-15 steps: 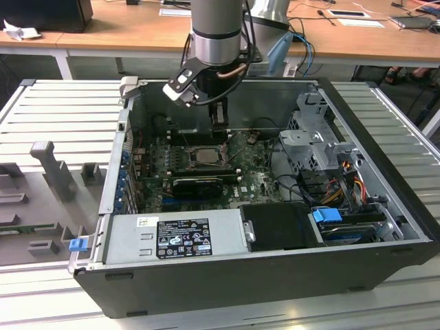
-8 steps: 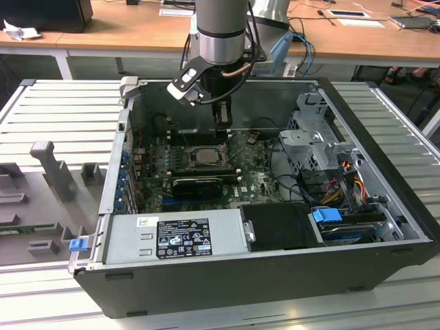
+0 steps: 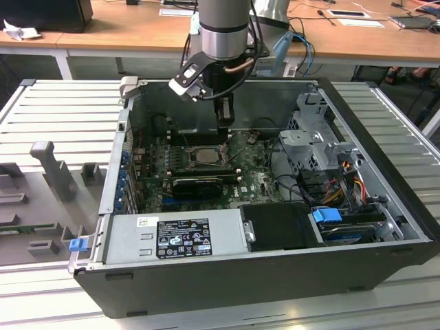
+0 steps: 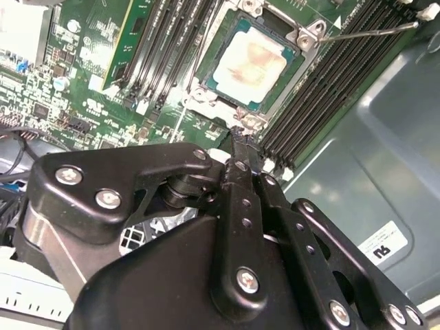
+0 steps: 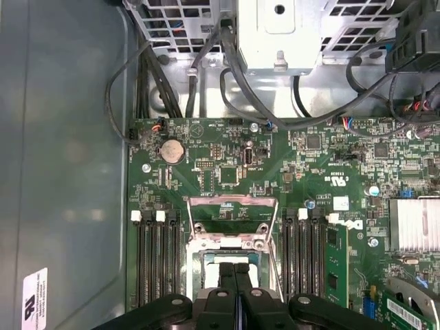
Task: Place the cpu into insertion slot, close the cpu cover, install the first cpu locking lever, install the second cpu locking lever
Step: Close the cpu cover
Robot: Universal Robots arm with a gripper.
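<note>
Gripper closed on nothing, tips just beside the insertion slot edge; cpu sits in it, straight beyond the tips

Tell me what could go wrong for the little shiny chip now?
1. The shut black fingers reach down right beside the square silver-grey chip. A slip might scratch it or the green circuit board.
2. The thin metal lever sticks out over the long black memory slots and looks unlatched, so the chip may not be clamped tight yet.
</note>
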